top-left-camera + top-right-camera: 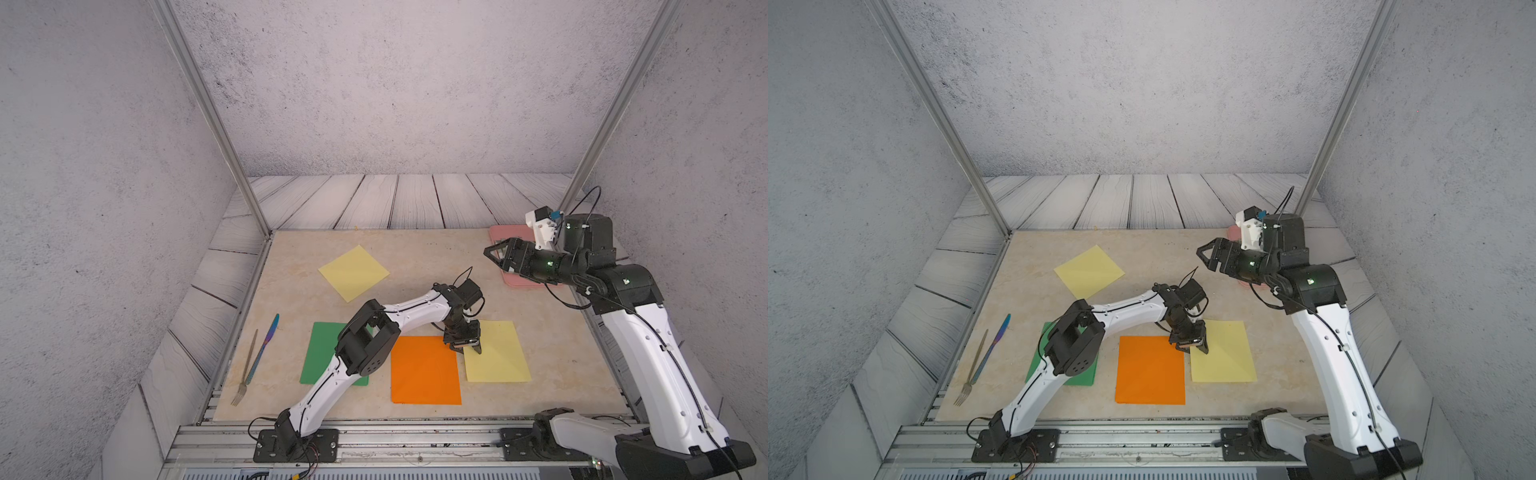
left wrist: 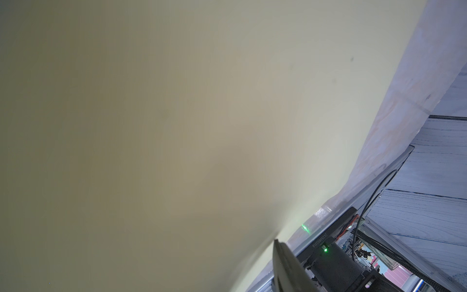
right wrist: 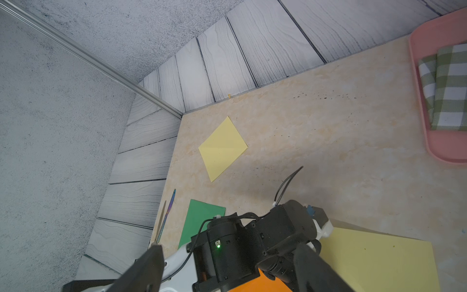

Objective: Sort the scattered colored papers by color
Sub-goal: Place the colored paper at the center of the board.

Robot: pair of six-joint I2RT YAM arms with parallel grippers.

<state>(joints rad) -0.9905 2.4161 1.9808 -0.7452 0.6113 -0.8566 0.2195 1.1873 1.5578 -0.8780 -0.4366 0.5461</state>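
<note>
Right now, in both top views, the left claw (image 1: pixel 468 350) (image 1: pixel 1195 350) is down low at the 9 o'clock edge of the near yellow paper (image 1: pixel 500 357). That paper lies at 4 o'clock on the table (image 1: pixel 436 257). The claw's fingers look a little apart, but I cannot tell if they pinch the paper.

The orange paper (image 1: pixel 426 374) lies flat at 6 o'clock, just beside the near yellow paper. The green paper (image 1: pixel 318 353) lies at 8 o'clock, partly under the left arm. The far yellow paper (image 1: pixel 354 272) sits turned like a diamond at 11 o'clock, well apart from the rest. A fork (image 1: pixel 245 374) and a knife (image 1: pixel 264 347) lie side by side at 9 o'clock. The right claw (image 1: pixel 492 251) (image 1: pixel 1204 251) hangs in the air at 2 o'clock over the pink tray (image 1: pixel 496 230).

Next, in the left wrist view, the near yellow paper (image 2: pixel 177 126) fills almost everything, very close and blurry. Only one dark finger (image 2: pixel 288 270) shows, so the grip stays unclear.

Last, in the right wrist view, the right claw (image 3: pixel 228 252) has its two fingers spread wide with nothing between them. Past them lie the far yellow paper (image 3: pixel 222 149), the green paper (image 3: pixel 202 222), a bit of the orange paper (image 3: pixel 265 287) and the near yellow paper (image 3: pixel 379 260). A checked cloth (image 3: pixel 449 88) rests inside the pink tray (image 3: pixel 434 151).
</note>
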